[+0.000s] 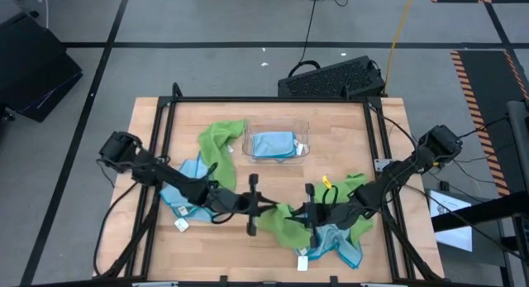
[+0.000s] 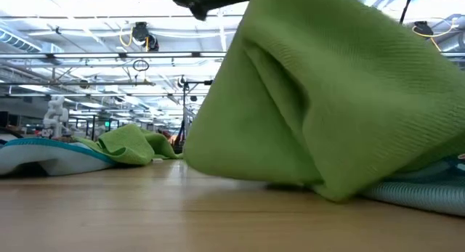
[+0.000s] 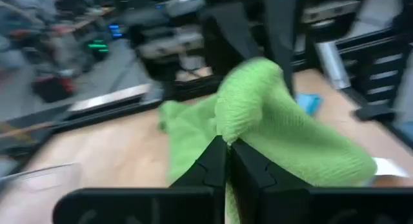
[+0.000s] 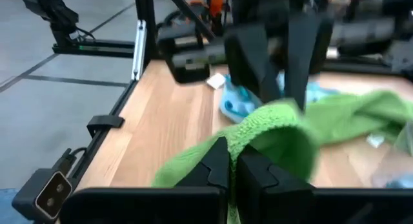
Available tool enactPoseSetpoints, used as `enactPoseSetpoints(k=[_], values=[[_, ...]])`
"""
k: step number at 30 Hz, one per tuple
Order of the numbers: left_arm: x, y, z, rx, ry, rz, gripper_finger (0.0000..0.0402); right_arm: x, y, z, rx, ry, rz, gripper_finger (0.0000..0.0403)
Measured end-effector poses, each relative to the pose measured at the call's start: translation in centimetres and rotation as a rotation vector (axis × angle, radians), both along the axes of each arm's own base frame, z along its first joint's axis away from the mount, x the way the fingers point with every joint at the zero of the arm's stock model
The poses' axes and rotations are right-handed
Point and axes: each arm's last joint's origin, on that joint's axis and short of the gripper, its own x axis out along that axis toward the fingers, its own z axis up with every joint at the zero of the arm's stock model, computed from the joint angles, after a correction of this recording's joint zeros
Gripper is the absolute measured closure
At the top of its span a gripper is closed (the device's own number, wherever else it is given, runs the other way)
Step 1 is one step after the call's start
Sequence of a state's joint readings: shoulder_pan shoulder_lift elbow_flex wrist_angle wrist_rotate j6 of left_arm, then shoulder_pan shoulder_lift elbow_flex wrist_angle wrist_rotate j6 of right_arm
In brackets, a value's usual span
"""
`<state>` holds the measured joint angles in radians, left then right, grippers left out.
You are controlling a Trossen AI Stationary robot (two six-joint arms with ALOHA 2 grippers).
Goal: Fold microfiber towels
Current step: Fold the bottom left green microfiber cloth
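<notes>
A lime green towel (image 1: 281, 223) is bunched near the table's front middle, partly over a light blue towel (image 1: 335, 241). In the low view the green towel (image 2: 327, 99) rises in a peak, with its lower folds on the table. My left gripper (image 1: 269, 207) is shut on it from the left. My right gripper (image 1: 304, 212) is shut on it from the right. Another green towel (image 1: 219, 142) lies at the far left. A light blue towel (image 1: 186, 196) lies under my left arm. My left gripper pinches a raised fold of the green towel (image 3: 227, 132) between its two fingers, coming from the table's left. The cloth drapes slack beyond the fingers and its lower part lies on the table. My right gripper pinches a bunched fold of the same green towel (image 4: 248, 135) between its two fingers, coming from the table's right. The cloth arches over beyond the fingertips and trails slack onto the table.
A clear plastic tray (image 1: 304, 151) at the far middle holds a folded light blue towel (image 1: 273, 144). More green cloth (image 1: 354, 186) lies under my right arm. A dark frame (image 1: 165, 113) runs along the table's edges. Bare wood shows at the front left.
</notes>
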<state>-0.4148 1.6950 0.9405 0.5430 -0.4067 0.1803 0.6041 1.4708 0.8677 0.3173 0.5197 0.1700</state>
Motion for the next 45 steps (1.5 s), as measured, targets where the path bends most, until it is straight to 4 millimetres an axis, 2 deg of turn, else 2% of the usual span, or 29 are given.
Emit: enactPoseSetpoints(k=[6,12,16,19,23,25,30,35,40,45], values=[[-1.7,-2.4,0.8,0.115,-0.015,0.033,0.0396,-0.2,-0.2,-0.6,0.027,0.056,-0.029,0.0379],[-3.1,-4.3,0.4,0.297,0.027,0.038,0.0398,-0.6,-0.3,-1.3,0.046,0.135,-0.051,0.0303],[-3.8,-4.5,-0.6,0.358,0.12,0.091,0.0399,-1.5,-0.4,-2.9,0.055,0.239,-0.016,0.0251],[-4.1,-4.3,-1.3,0.371,0.176,0.147,0.0399,-2.3,-0.8,-4.7,0.092,0.29,-0.034,0.0232],[-4.2,-4.3,-1.3,0.353,0.177,0.161,0.0399,-3.1,-2.0,-6.6,0.122,0.286,-0.111,0.0232],[-4.1,-4.4,-1.1,0.348,0.158,0.151,0.0399,-3.2,-2.4,-7.0,0.124,0.225,-0.113,0.0233],[-3.8,-4.6,-0.5,0.351,0.105,0.108,0.04,-2.6,-3.3,-6.3,0.092,0.006,-0.098,0.0231],[-3.7,-4.8,0.0,0.367,0.061,0.09,0.0399,-1.5,-3.8,-5.8,0.112,-0.076,0.014,0.0225],[-3.7,-4.8,0.4,0.388,0.036,0.134,0.0399,-0.8,-3.9,-7.4,0.171,-0.004,0.132,0.0227],[-4.4,-4.9,0.7,0.448,0.026,0.38,0.04,-1.0,-2.9,-8.4,0.28,0.099,0.319,0.0237]])
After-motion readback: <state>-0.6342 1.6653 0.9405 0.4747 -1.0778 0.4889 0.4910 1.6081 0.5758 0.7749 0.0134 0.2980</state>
